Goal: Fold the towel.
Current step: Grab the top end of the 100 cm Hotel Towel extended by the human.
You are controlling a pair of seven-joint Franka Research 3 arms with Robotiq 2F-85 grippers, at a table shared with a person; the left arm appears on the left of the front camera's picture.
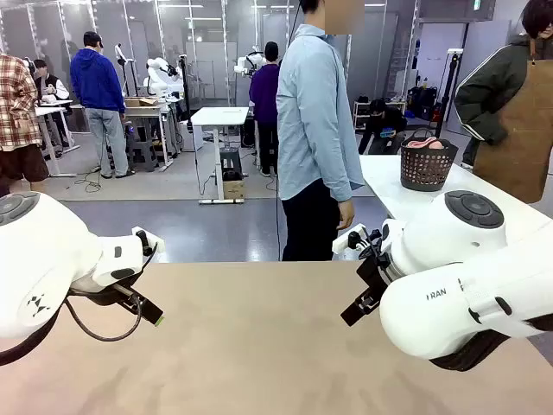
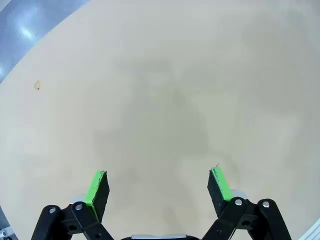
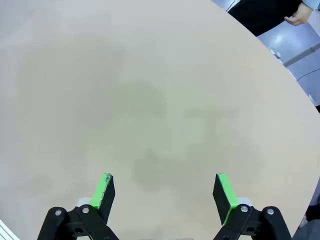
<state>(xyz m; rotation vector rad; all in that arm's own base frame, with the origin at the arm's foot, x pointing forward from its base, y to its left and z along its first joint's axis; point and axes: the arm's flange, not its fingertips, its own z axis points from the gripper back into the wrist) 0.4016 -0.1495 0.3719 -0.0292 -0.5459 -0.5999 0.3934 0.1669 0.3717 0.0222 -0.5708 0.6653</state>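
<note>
**Both pincers wide over the tan bench, towel in a basket on the far white bench**

The matte tan bench top (image 1: 259, 346) runs from the robot's side to a straight far edge, with grey floor (image 1: 216, 229) beyond it. A small brown speck (image 2: 37, 85) marks the surface near the edge in the left wrist view.

A person in a light blue shirt (image 1: 311, 121) stands just behind the far edge, one hand (image 1: 346, 213) hanging at the side.

The left pincer (image 1: 147, 309) hangs above the bench's left part with its green pads (image 2: 97, 187) wide apart and nothing between them. The right pincer (image 1: 359, 304) hangs over the right part, equally wide, gripping nothing. Plain bench surface lies between the two.

The salmon-pink terry towel (image 1: 423, 144) sits bunched in a dark grey perforated basket (image 1: 426, 169). The basket stands on a separate white bench (image 1: 389, 186) at far right, well apart from both arms.
</note>
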